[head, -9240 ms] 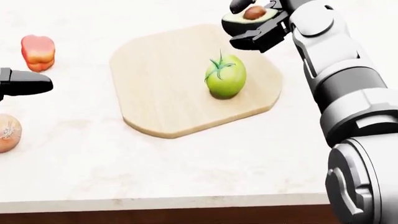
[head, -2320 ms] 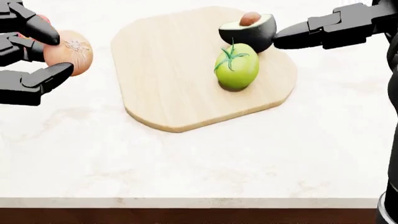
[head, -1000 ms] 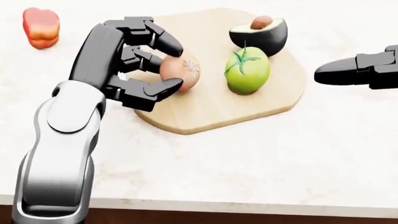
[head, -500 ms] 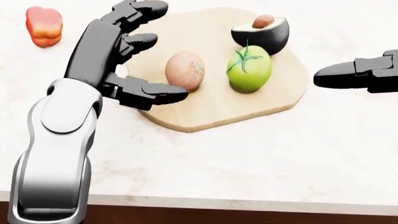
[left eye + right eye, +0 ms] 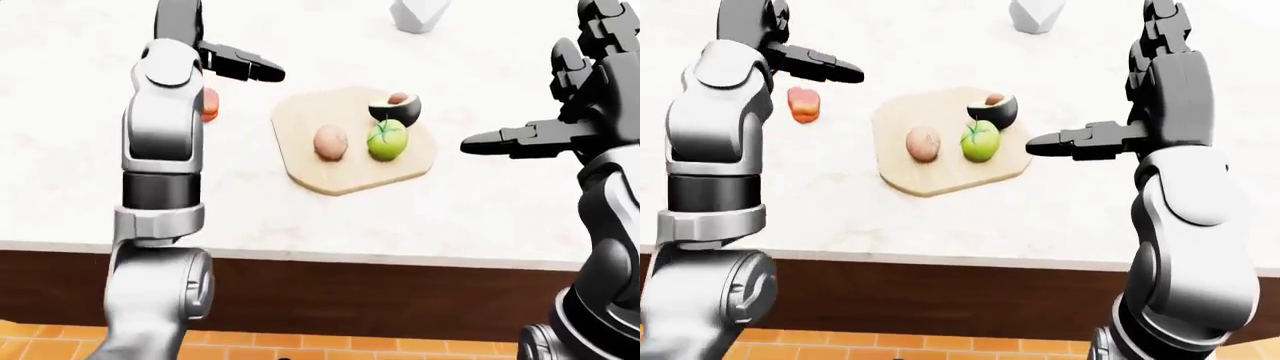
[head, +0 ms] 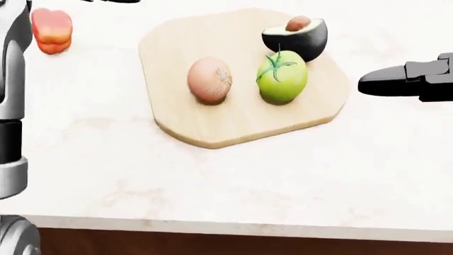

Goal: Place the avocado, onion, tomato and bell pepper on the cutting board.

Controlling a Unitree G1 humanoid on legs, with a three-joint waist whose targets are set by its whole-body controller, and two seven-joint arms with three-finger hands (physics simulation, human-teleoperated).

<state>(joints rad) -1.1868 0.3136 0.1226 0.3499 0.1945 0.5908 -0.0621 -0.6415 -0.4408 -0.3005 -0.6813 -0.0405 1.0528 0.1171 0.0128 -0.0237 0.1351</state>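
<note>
A simulated kitchen. A pale marble tabletop (image 6: 233,180) with a dark wood base stands over terracotta floor tiles (image 5: 300,346). A wooden cutting board (image 6: 233,125) lies on it, with vegetables on and at ten o'clock of it.

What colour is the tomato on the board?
Green. The tomato is light green with a darker green stem, clearest in the head view.

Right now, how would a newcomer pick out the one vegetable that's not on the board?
Start at the cutting board on the pale counter. In the head view, look off its left edge: the bell pepper sits alone, the only red-orange, lobed item.
</note>
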